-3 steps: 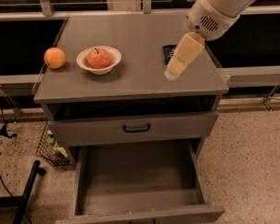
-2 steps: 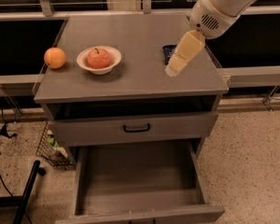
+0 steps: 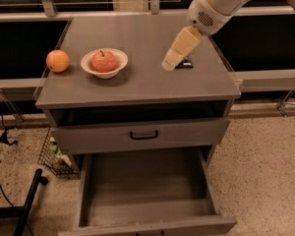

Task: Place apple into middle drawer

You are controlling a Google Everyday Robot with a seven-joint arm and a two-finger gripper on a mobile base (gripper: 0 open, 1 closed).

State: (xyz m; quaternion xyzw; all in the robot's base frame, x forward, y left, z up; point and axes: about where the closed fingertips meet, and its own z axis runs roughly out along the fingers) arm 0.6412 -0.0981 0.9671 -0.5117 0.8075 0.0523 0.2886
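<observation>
The red apple (image 3: 104,61) with a short dark stem lies in a white bowl (image 3: 119,59) on the left part of the grey cabinet top (image 3: 147,85). My gripper (image 3: 168,64) hangs cream-coloured from the white arm over the right part of the top, well to the right of the bowl and apart from it. It holds nothing that I can see. The middle drawer (image 3: 145,186) stands pulled out at the bottom, its bare grey floor showing.
An orange (image 3: 57,61) sits left of the bowl near the top's left edge. A small black object (image 3: 187,63) lies just behind my gripper. A drawer with a black bar handle (image 3: 143,134) is above the open one. A wire basket (image 3: 53,156) and a black pole (image 3: 29,205) are on the floor at left.
My gripper has moved a little to the left across the cabinet top, toward the bowl. The apple, bowl, orange and drawers have not moved.
</observation>
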